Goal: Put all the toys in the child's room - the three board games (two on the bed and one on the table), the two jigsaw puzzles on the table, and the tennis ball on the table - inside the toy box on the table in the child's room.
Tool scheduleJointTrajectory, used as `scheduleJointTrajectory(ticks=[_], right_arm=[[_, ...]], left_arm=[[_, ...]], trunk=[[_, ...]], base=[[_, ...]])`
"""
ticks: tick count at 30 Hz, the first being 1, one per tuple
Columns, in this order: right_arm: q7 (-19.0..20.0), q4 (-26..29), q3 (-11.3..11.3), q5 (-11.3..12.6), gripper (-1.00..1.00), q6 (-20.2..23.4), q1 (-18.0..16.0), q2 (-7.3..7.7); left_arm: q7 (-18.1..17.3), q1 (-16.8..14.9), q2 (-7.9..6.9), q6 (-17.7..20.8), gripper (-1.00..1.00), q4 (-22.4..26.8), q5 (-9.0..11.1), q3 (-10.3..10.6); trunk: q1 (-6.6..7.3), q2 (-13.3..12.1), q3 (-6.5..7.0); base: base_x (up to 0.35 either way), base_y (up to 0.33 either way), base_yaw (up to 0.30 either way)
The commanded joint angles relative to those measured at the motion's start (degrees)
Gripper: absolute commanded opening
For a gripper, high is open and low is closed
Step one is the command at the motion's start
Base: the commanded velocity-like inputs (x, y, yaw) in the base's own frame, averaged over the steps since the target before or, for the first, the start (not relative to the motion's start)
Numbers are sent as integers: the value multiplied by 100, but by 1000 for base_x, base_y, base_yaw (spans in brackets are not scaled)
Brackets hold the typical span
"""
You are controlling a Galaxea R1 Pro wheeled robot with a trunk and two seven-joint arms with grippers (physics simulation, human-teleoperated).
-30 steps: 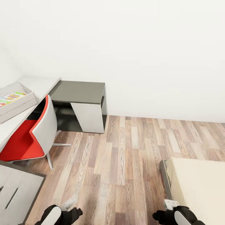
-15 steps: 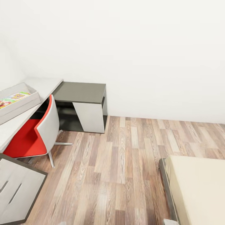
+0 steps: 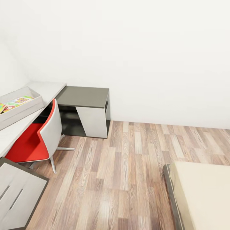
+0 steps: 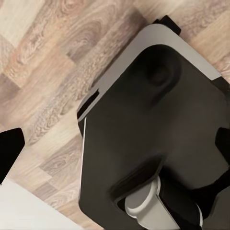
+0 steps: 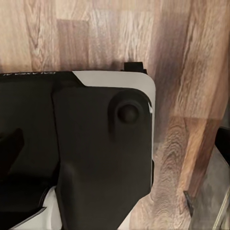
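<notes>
Looking straight down from both wrists onto the robot's own dark base (image 4: 158, 124), white-trimmed, standing on the wood-plank floor (image 3: 127, 166). Carrying the left gripper (image 4: 115, 148) spread wide, one black fingertip (image 4: 9, 153) at each edge of the left wrist view, pinching nothing. Carrying the right gripper (image 5: 115, 146) spread likewise, with a dark fingertip (image 5: 224, 143) over the planks and nothing held. Catching a grey-brown strip at the edge of the right wrist view, too cut off to name.

Seen from the head: nearest on the right, meeting the corner of the bed (image 3: 201, 191), beige mattress in a grey-brown frame, bare as far as shown. Nearest on the left, passing a grey drawer cabinet (image 3: 16, 195) with dark edging. Just beyond it, finding a red-and-white swivel chair (image 3: 35, 140) tucked partly under the table (image 3: 12, 127), pale and mottled, running along the left wall. Resting on that table, the toy box (image 3: 22, 107), a shallow light grey bin, cut off by the left edge. Lying inside it, colourful flat game boxes (image 3: 16, 103), too small to read or count. Farther on, butting against the table's far end, a lower dark grey desk (image 3: 84, 95) with a white slanted panel. Ending at a plain white wall (image 3: 143, 48).
</notes>
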State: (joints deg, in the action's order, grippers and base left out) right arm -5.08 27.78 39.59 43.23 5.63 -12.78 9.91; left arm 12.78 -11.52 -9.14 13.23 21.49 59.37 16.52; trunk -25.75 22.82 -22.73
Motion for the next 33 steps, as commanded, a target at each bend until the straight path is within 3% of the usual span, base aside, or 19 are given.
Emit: scheduleJointTrajectory(ticks=[1, 12, 20, 33], right_arm=[[-51, 5, 47, 15, 100, 0, -4, 0], [-43, -54, 27, -81, 100, -74, -5, -24], [-37, -61, 26, -87, 100, -78, -5, -24], [-57, -194, 71, -80, 100, 14, 36, -19]], left_arm=[[40, -1, -3, -23, 100, -52, 43, 42], [22, 106, 20, -146, 100, -310, 27, 68], [19, 335, 26, -154, 100, -327, 14, 78], [23, 434, 20, -171, 100, -347, -9, 83]], trunk=[[-3, 10, 1], [-3, 10, 104], [-3, 9, 179], [-3, 9, 300]], base=[[-1, 0, 6], [0, 0, 2], [0, 0, 0], [0, 0, 0]])
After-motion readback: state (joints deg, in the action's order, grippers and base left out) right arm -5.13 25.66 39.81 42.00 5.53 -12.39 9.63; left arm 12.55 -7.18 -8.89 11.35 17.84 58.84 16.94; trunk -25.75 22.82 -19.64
